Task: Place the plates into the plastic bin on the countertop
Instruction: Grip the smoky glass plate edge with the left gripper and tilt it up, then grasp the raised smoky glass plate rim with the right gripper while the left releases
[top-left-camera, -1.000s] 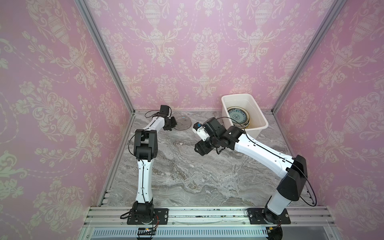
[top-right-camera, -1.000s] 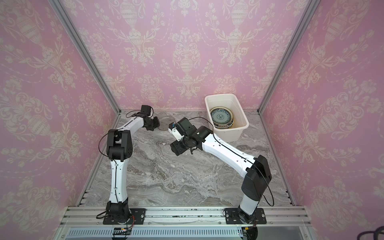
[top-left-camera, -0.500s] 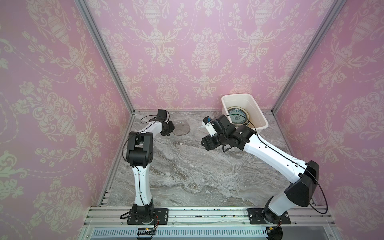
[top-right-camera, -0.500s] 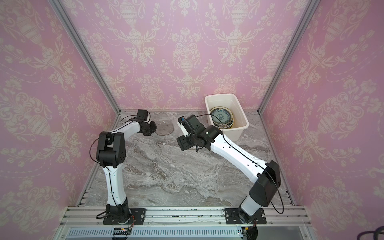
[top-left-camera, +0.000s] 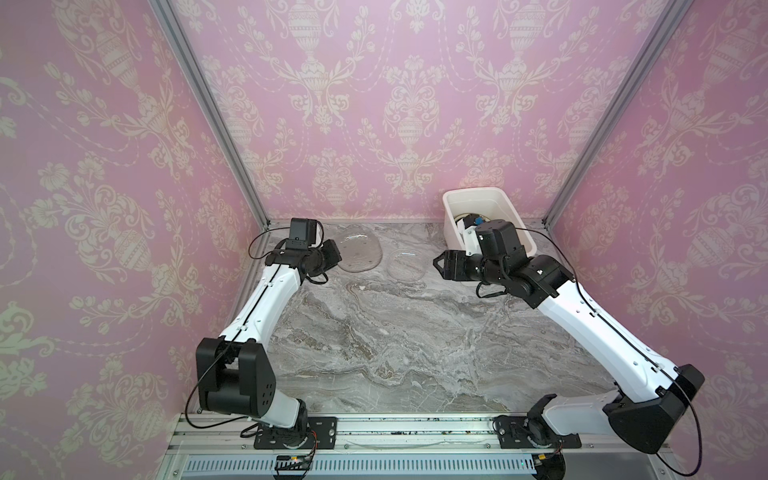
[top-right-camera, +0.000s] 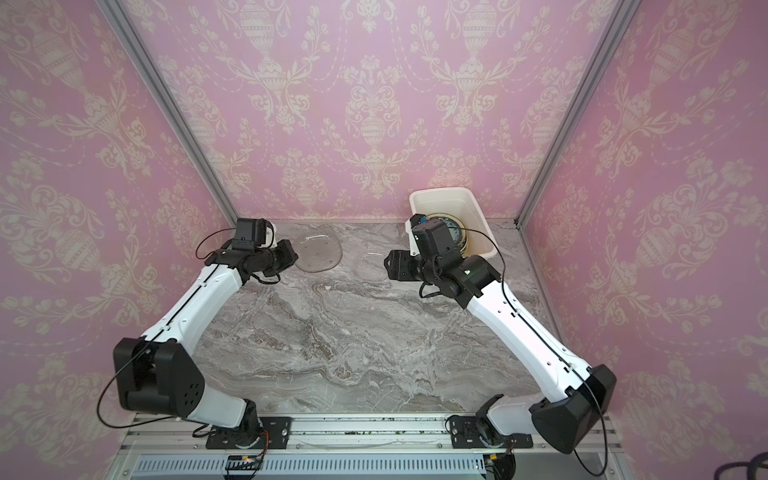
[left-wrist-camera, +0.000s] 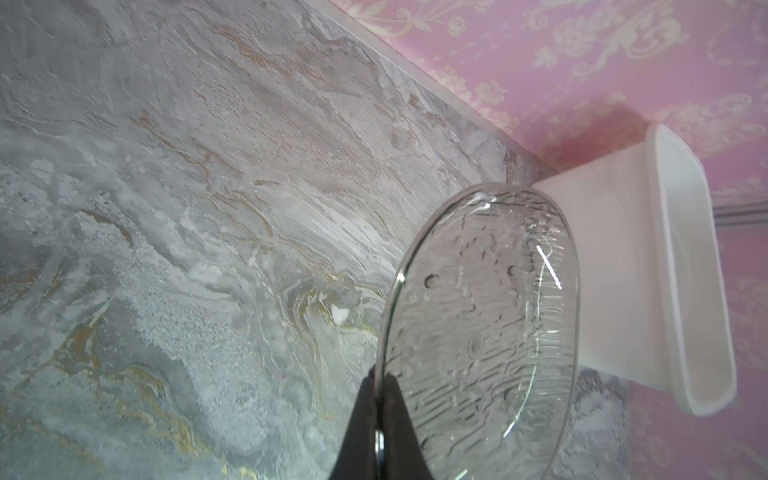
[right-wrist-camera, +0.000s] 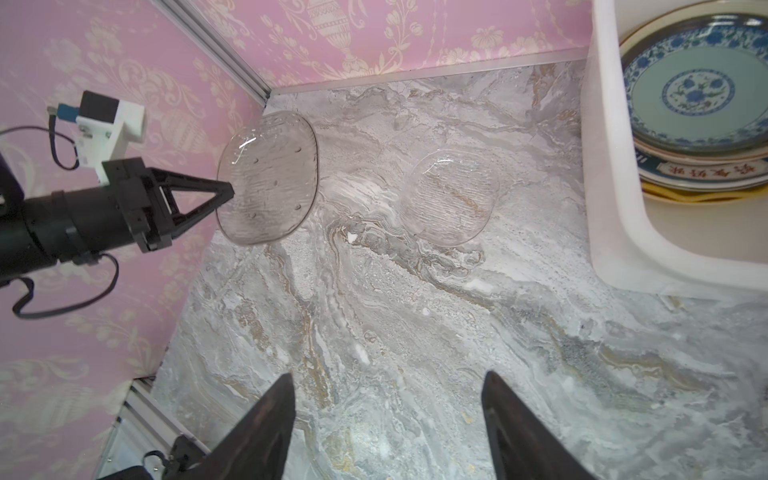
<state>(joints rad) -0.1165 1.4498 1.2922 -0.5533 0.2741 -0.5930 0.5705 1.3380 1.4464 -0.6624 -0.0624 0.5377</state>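
The smoky glass plate (top-left-camera: 359, 253) is hanging tilted above the countertop (top-left-camera: 374, 340), left of the middle in a top view, and the left claw (right-wrist-camera: 228, 192) is pinching its rim tight. A clear glass plate (top-left-camera: 407, 266) is lying flat just to its right. Further right, near the back corner, the plastic bin (top-left-camera: 478, 203) is sitting with a pile of plates inside, a teal patterned plate (right-wrist-camera: 694, 91) on top. The right claw (top-left-camera: 439, 263) is hovering wide and empty just right of the clear plate. I think this step is bringing the smoky plate to the bin. Next, the left arm needs to hand it over to the right claw.
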